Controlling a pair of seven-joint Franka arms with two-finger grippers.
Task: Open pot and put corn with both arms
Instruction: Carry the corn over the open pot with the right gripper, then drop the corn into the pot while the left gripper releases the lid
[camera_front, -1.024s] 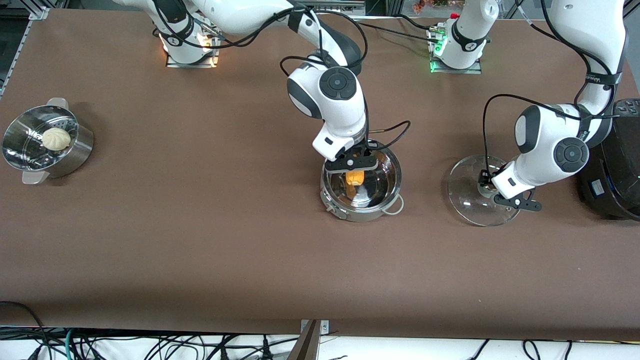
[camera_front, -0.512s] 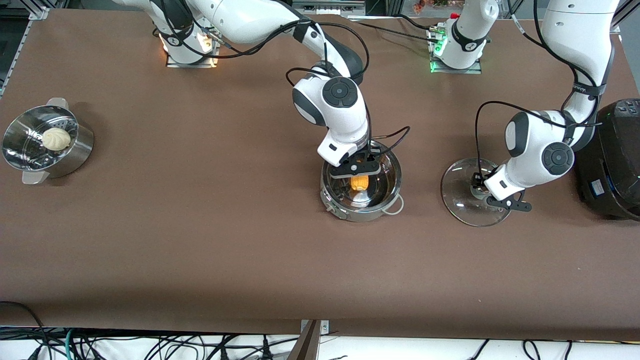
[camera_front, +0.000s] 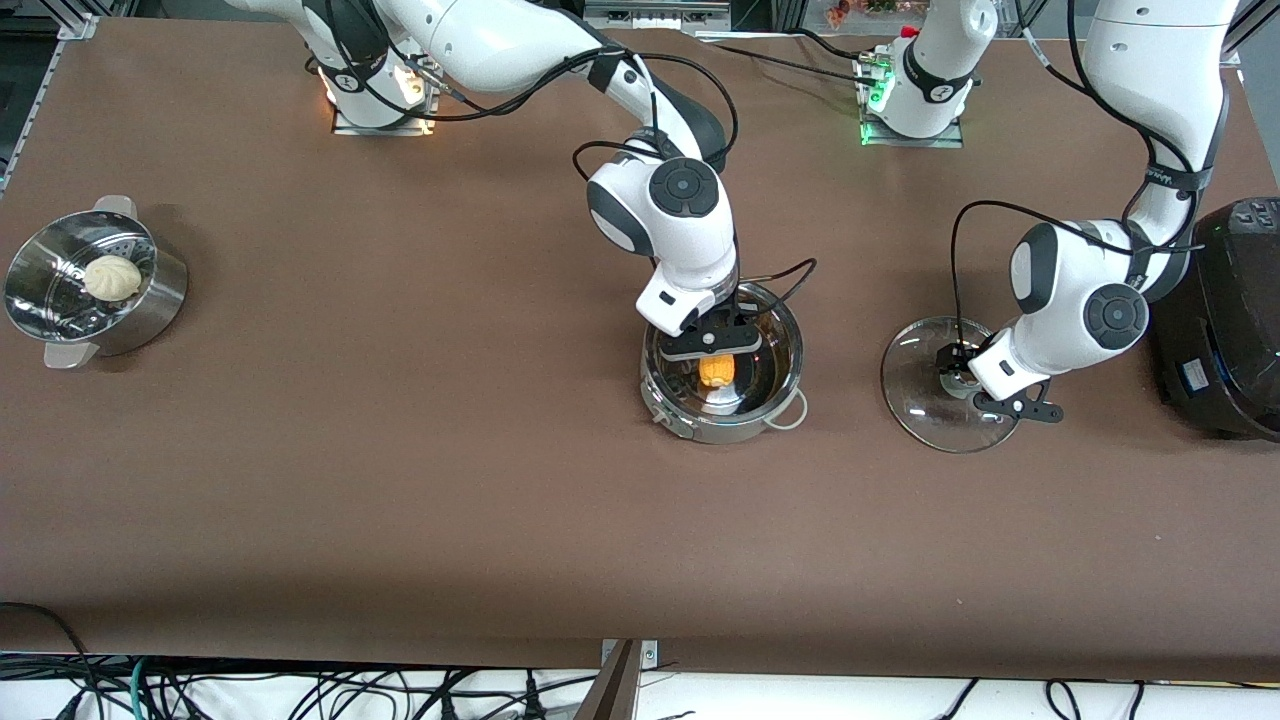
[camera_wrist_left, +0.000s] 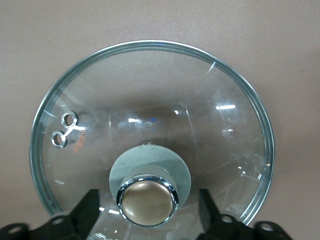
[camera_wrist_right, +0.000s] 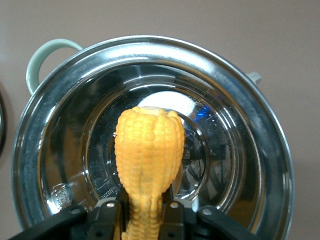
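Right wrist view: my right gripper (camera_wrist_right: 141, 216) is clamped on the corn (camera_wrist_right: 148, 161), hanging just above the open pot (camera_wrist_right: 60, 80); next I judge I lower it and let go. My left gripper (camera_wrist_left: 148, 212) stands wide around the knob of the lid (camera_wrist_left: 225, 100), lying on the brown bench (camera_front: 400, 480) beside the pot.

The corn (camera_front: 717, 370) hangs inside the pot (camera_front: 722, 420) — lid (camera_front: 925, 400) beside it, toward the left arm's end.

A brown desk (camera_front: 400, 480) is filling the view; dark cables (camera_front: 300, 690) are lying tangled under its near edge, seemingly on a pale floor.
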